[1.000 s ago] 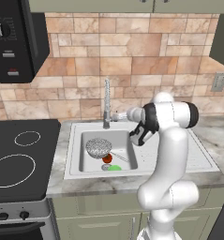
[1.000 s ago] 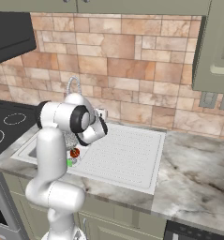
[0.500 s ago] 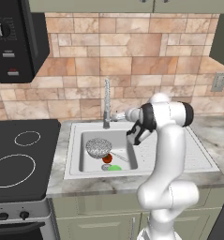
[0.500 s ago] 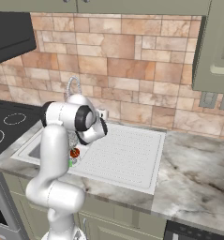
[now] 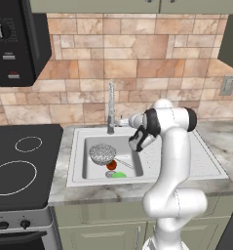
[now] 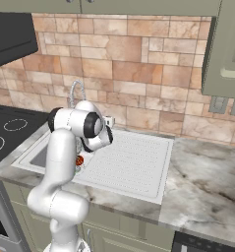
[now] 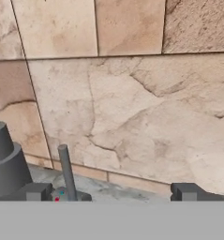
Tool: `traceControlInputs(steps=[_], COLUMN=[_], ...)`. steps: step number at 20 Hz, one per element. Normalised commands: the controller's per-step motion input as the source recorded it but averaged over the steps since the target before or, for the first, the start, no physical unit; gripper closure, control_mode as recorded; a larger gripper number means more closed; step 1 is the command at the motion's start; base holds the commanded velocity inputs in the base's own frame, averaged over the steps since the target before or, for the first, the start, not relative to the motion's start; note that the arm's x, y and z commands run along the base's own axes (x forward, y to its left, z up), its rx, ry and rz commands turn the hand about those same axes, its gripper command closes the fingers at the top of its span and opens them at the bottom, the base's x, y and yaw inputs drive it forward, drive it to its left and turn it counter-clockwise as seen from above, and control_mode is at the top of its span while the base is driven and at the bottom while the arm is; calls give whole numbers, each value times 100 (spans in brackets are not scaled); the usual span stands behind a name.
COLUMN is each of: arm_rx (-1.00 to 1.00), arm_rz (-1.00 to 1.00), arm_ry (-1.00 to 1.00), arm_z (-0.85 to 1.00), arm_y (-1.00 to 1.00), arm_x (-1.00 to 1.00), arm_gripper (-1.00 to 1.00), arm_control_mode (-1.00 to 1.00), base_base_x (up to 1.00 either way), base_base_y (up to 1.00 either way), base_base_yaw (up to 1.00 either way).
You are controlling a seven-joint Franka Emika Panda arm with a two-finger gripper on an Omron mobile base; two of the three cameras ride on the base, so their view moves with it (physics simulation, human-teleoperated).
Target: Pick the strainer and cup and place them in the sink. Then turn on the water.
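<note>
The strainer [image 5: 102,153], a speckled grey mesh bowl, lies in the white sink [image 5: 78,149]. The green cup [image 5: 119,174] lies in the basin near its front wall, beside a small red ball [image 5: 111,166]. The chrome faucet [image 5: 111,105] rises at the back of the basin. My gripper [image 5: 124,121] hovers just right of the faucet's base, open and holding nothing. In the hand view the gripper [image 7: 111,192] faces the tiled wall, with the faucet base [image 7: 4,161] and its slim lever [image 7: 65,171] close to the left fingertip [image 7: 36,191].
The ribbed drainboard [image 6: 133,162] lies right of the basin, with marble counter [image 6: 207,182] beyond it. A black cooktop [image 5: 20,161] sits left of the sink. The stone-tile backsplash [image 5: 137,63] stands close behind the faucet. The red ball [image 6: 80,160] shows past my arm.
My arm has shifted slightly left, bringing the hand a little closer to the faucet base. The gripper has stayed open. The things in the sink have not moved.
</note>
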Motion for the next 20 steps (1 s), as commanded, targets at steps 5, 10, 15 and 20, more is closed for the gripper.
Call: traceControlInputs(steps=[5,10,15,20], arm_rx=[0,1,1,0], arm_rz=[0,0,0,0], arm_ry=[0,0,0,0], arm_z=[-2,-6,-9,-12], arm_y=[0,0,0,1], arm_x=[24,24,22,19], arm_gripper=[-100,-100,-100,-100], arm_control_mode=[-100,-100,-100,-100], base_base_x=[0,0,0,0], base_base_y=[0,0,0,0], base_base_yaw=[0,0,0,0])
